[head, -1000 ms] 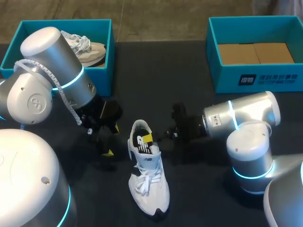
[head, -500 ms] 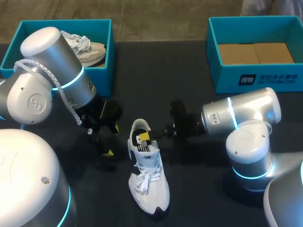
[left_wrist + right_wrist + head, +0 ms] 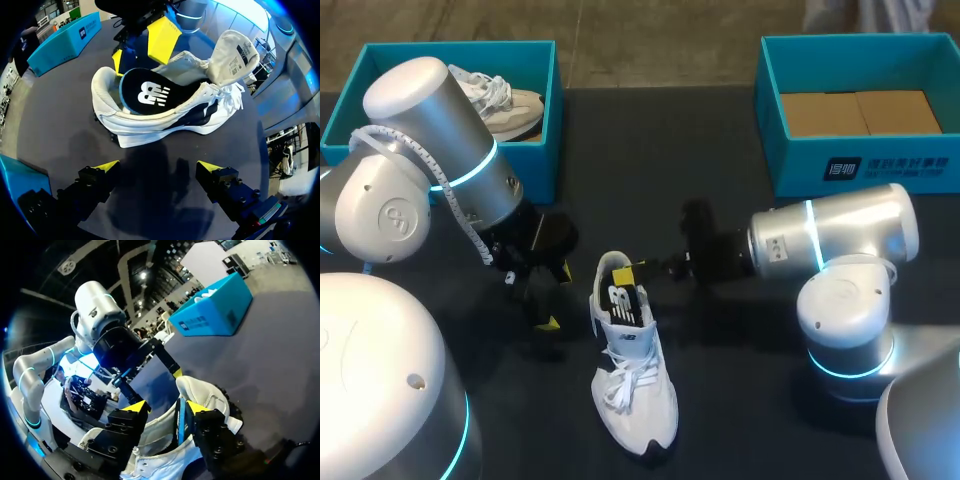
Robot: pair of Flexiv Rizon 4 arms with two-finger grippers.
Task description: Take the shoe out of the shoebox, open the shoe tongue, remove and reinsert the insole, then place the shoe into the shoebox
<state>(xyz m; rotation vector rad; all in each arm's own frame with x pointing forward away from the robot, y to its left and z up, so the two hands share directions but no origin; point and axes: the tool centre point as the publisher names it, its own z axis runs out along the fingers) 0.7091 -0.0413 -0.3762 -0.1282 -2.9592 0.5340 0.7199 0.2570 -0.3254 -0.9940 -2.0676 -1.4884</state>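
Observation:
A white shoe [image 3: 632, 385] lies on the dark table, toe toward me, its tongue [image 3: 232, 52] folded forward over the laces. The black insole [image 3: 623, 301] with a white logo rests tilted in the shoe's opening, its heel end up at the collar. My right gripper [image 3: 644, 271] hovers just over the heel, fingers apart; in its own view the insole's edge [image 3: 180, 424] stands between the fingers [image 3: 137, 407] without being clamped. My left gripper [image 3: 157, 170] sits open beside the shoe [image 3: 165, 112], low over the table, nothing in it. My right gripper [image 3: 142, 47] shows beyond the shoe.
A teal shoebox [image 3: 556, 120] at the back left holds another shoe [image 3: 505, 100]. A second teal box [image 3: 860, 165] at the back right holds cardboard. My left arm's big elbow fills the front left. Bare table lies between the boxes.
The right gripper has opened and risen a little at the heel. The insole it pinched now lies loose in the shoe, logo showing. The left arm has not moved.

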